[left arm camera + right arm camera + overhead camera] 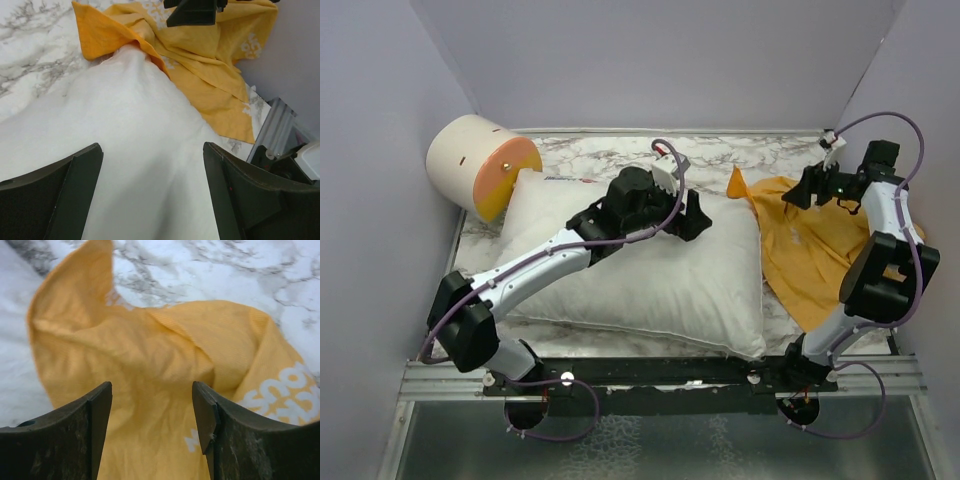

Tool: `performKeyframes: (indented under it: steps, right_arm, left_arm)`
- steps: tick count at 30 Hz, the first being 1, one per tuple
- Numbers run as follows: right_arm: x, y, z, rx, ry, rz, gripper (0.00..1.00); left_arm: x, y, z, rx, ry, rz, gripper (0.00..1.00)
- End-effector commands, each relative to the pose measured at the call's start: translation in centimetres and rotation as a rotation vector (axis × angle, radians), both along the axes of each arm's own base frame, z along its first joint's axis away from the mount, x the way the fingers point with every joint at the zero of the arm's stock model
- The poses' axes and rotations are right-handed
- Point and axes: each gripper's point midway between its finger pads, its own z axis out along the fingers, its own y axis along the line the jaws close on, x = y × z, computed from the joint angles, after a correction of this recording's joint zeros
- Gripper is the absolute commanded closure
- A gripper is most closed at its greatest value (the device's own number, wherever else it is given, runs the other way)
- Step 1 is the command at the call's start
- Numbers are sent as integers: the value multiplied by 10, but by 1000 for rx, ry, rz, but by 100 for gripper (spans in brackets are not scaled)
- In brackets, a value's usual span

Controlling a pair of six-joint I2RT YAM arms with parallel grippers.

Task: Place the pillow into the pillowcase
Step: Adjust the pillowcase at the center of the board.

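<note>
Hovering over the pillow (650, 270): left pincer (695, 215), jaws wide apart, nothing between them, white fabric just below the fingers (60, 190). Pillow lies flat mid-worktop (590, 150), its long side toward the arm bases.

Pillowcase (810, 250) is crumpled on the right side of the worktop, just beside the pillow. One orange fold drapes over the pillow's far right corner; can't tell whether that corner is inside the opening or only under the fold. White lettering (280, 390) faces up.

Right pincer (800, 190) sits over the far part of the case, jaws apart. Orange cloth lies below the empty gap, not pinched.

Cream-and-orange cylinder (480, 165) is at far left, against the pillow's far left corner.
</note>
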Motion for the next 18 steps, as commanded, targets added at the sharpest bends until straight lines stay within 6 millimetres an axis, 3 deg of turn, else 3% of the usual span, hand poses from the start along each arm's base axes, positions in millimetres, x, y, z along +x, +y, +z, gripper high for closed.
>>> performKeyframes:
  steps: [1,5,10,14,18]
  right_arm:
    - [-55,49,26,84,-72,215,35]
    - [-80,60,31,71,-109,255,35]
    - [-69,61,51,122,-125,240,35]
    - [-57,65,60,190,-105,247,35]
    - [-56,65,52,204,-87,227,35]
  left_arm:
    - [-16,15,11,175,-216,53,15]
    - [-37,12,9,311,-414,-39,12]
    - [-56,1,3,408,-603,-263,1]
    - [-37,-14,10,492,-647,-263,1]
    - [-32,-29,-10,573,-657,-336,1]
